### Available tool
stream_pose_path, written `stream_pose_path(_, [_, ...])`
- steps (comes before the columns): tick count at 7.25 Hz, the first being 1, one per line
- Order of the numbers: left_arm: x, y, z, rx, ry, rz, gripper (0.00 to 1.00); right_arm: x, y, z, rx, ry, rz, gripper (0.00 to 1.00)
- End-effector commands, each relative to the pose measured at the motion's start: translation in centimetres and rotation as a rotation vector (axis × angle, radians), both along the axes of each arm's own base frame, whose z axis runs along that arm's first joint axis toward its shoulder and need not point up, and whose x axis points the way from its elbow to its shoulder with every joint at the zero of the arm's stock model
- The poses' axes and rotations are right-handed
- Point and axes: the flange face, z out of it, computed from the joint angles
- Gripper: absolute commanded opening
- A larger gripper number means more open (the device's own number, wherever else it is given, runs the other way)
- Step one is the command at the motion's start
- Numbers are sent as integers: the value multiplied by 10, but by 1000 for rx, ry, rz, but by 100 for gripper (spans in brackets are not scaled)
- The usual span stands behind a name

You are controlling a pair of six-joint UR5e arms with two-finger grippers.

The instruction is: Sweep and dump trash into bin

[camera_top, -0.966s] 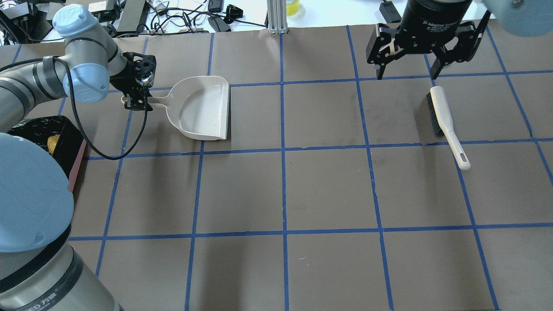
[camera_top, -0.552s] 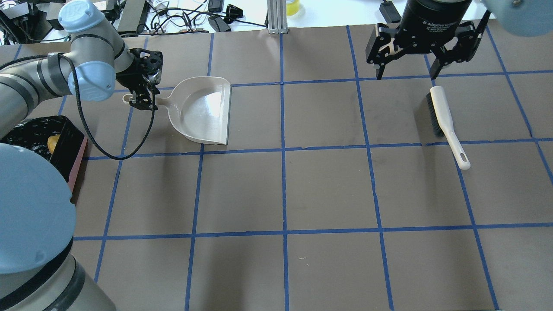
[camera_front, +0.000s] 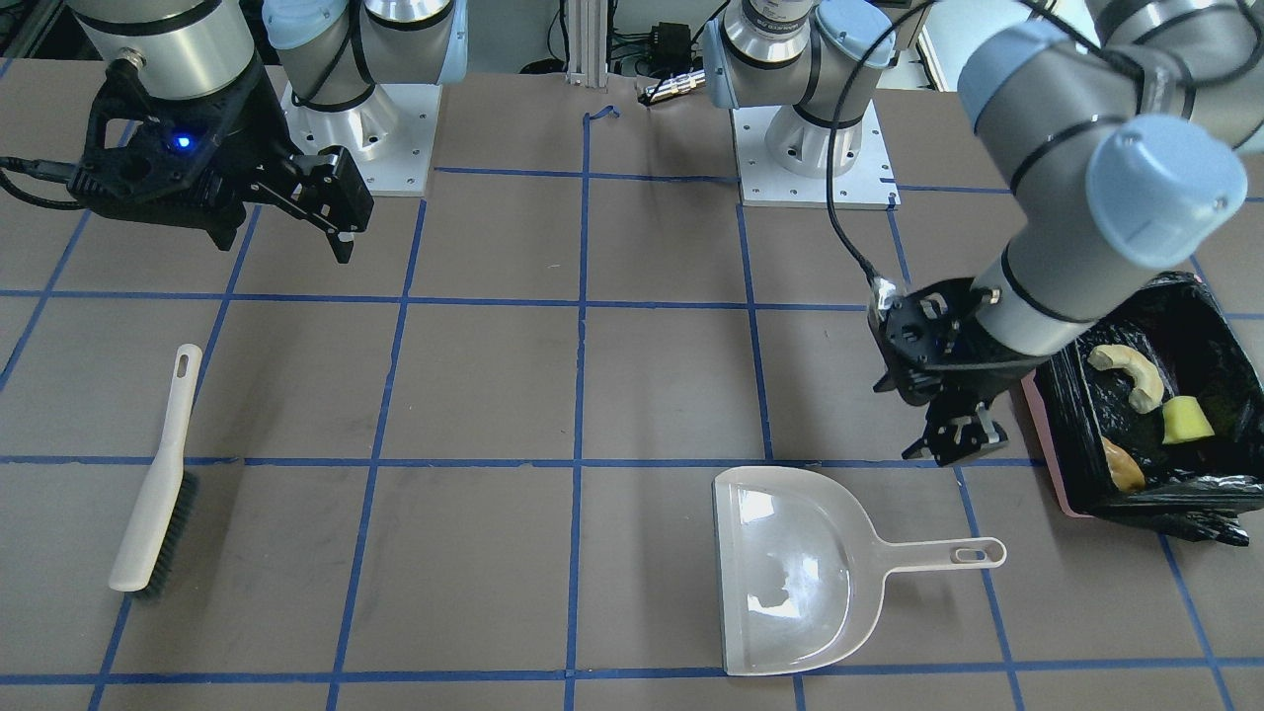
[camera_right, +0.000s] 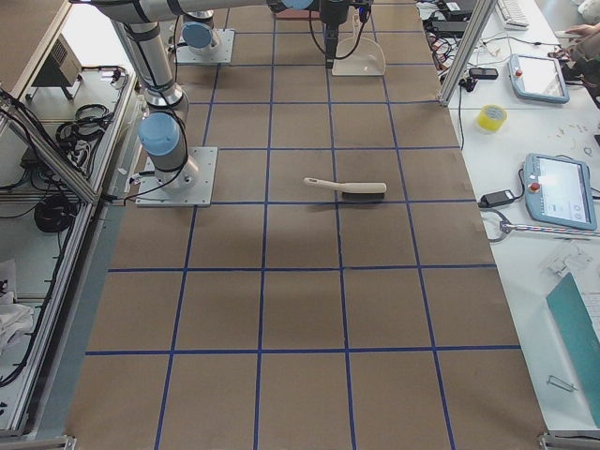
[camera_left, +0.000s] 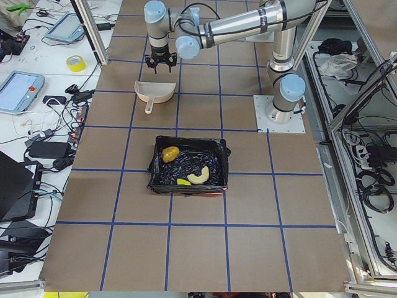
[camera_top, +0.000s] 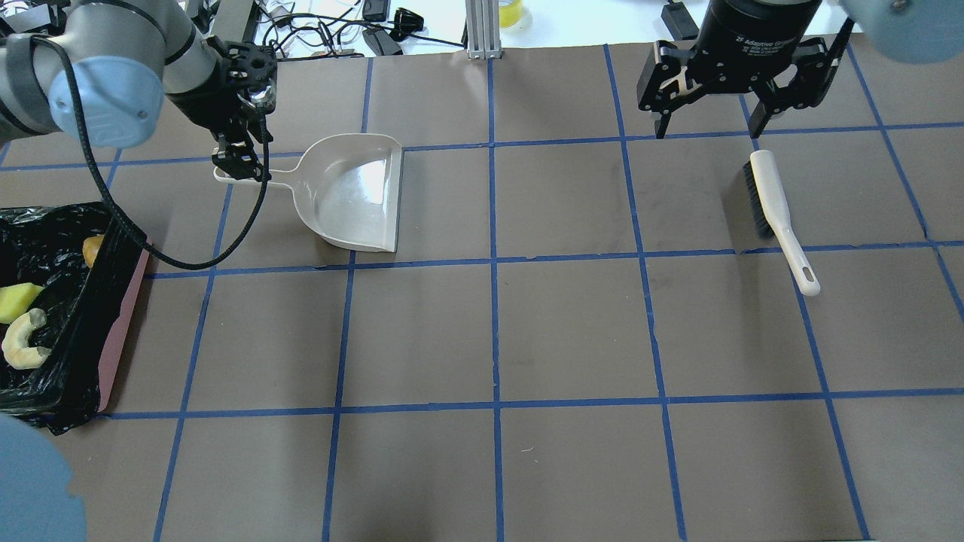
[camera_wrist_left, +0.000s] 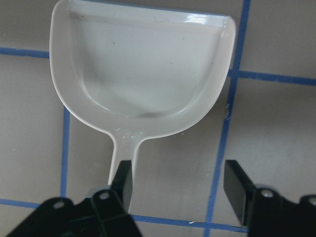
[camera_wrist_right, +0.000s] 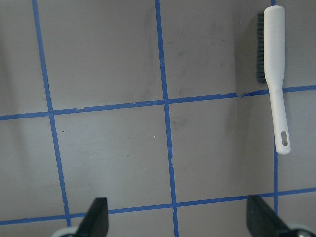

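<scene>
The bin (camera_top: 120,331), pink with a black bag, stands at the table's left edge. In it lie the tan lump (camera_top: 94,248), the pale crescent (camera_top: 19,342) and the green-and-yellow sponge wedge (camera_top: 19,299); they also show in the front view: lump (camera_front: 1124,466), crescent (camera_front: 1126,370), wedge (camera_front: 1185,420). The pale grey dustpan (camera_top: 354,192) lies empty on the table. My left gripper (camera_top: 239,165) is open well above its handle (camera_wrist_left: 121,153), which runs by one finger (camera_wrist_left: 123,182). My right gripper (camera_top: 708,124) is open and empty, above and behind the brush (camera_top: 779,218).
The brush (camera_wrist_right: 275,74) lies flat at the right, bristles to its side. Cables and small devices lie beyond the table's far edge (camera_top: 339,34). The brown table (camera_top: 497,339) carries a blue tape grid.
My left arm has lifted and swung back, so the bin's inside now shows. Its gripper sits much higher over the dustpan handle. The dustpan barely moved. My right arm has not moved.
</scene>
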Motion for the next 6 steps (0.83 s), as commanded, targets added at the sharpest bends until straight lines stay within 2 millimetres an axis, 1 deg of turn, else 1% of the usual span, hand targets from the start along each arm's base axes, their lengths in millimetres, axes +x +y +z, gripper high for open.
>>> stream_pose_path(1, [-13,71,74,24,3,255,100,0,0,0,0,3,0,100])
stream_pose_path(2, [-17,96,90,12,9,339,100,0,0,0,0,3,0,100])
stream_pose_path(3, [-20,117,95,14,14,534,100,0,0,-1,2,2,0,100])
stream_pose_path(4, [-20,127,100,24,13,757,100,0,0,-1,2,3,0,100])
stream_pose_path(5, [-17,127,106,10,1,970,100,0,0,-1,2,2,0,100])
stream_pose_path(6, [-17,128,103,35,10,1211,100,-1,-1,-1,2,2,-1,100])
